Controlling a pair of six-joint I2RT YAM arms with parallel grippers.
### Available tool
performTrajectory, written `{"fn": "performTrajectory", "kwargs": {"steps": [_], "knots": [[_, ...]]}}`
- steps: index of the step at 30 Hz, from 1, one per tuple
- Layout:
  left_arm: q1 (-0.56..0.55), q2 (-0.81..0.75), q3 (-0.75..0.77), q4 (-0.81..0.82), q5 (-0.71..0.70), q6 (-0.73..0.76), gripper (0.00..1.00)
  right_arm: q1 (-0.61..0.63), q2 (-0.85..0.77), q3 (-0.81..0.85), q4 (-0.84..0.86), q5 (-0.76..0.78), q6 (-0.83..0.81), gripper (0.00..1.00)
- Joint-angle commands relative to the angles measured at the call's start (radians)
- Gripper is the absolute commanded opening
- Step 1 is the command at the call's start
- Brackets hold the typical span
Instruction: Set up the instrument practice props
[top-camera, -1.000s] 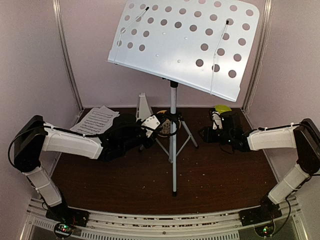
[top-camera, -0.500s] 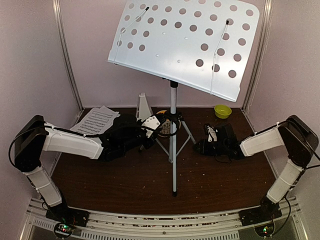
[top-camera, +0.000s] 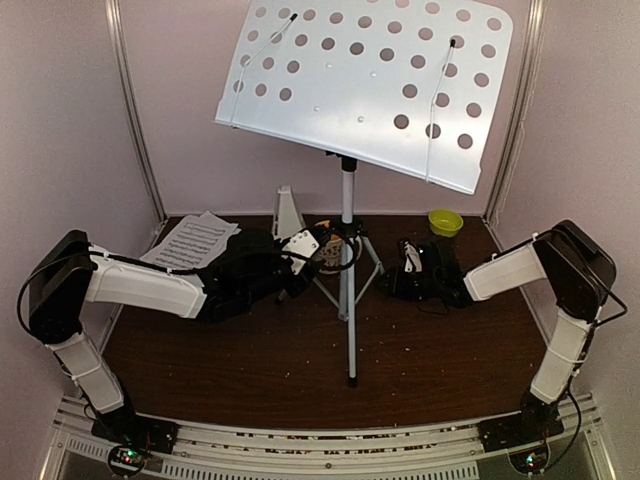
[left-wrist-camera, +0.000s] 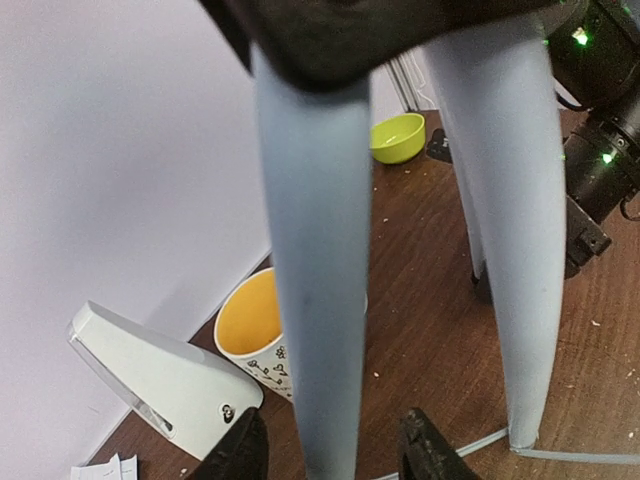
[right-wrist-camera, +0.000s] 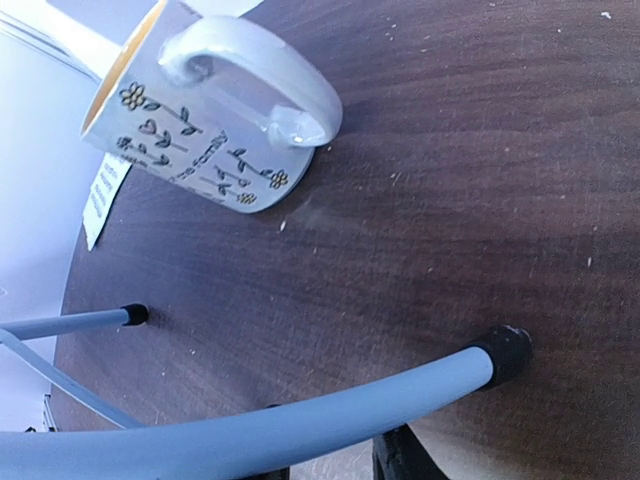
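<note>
Right fingers (right-wrist-camera: 405, 465) have reached a tripod leg (right-wrist-camera: 300, 420) (grip unclear); left fingers (left-wrist-camera: 235, 455) straddle another, released.

Left claw (left-wrist-camera: 330, 452) parted, right claw (top-camera: 400, 268) low, both reaching inward.

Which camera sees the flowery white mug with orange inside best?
The right wrist view: the flowery white mug shows its handle and drawings clearly. The left wrist view shows its orange inside, partly behind a grey tripod leg. The top view barely shows it.
</note>
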Motion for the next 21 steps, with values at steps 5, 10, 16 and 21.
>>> {"fn": "performTrajectory", "kwargs": {"steps": [5,10,16,21], "knots": [[0.006,0.001,-0.01,0.02,0.019,-0.031,0.55,-0.046,0.066,0.107,0.044,-0.007,-0.001,0.3],[0.03,0.003,-0.01,0.002,0.096,-0.065,0.59,-0.059,0.096,0.161,0.029,-0.036,-0.027,0.3],[0.057,0.02,0.007,-0.031,0.206,-0.074,0.6,-0.078,0.127,0.232,0.0,-0.08,-0.074,0.3],[0.057,0.045,0.034,-0.041,0.277,-0.075,0.58,-0.094,0.165,0.309,-0.033,-0.117,-0.107,0.3]]}}
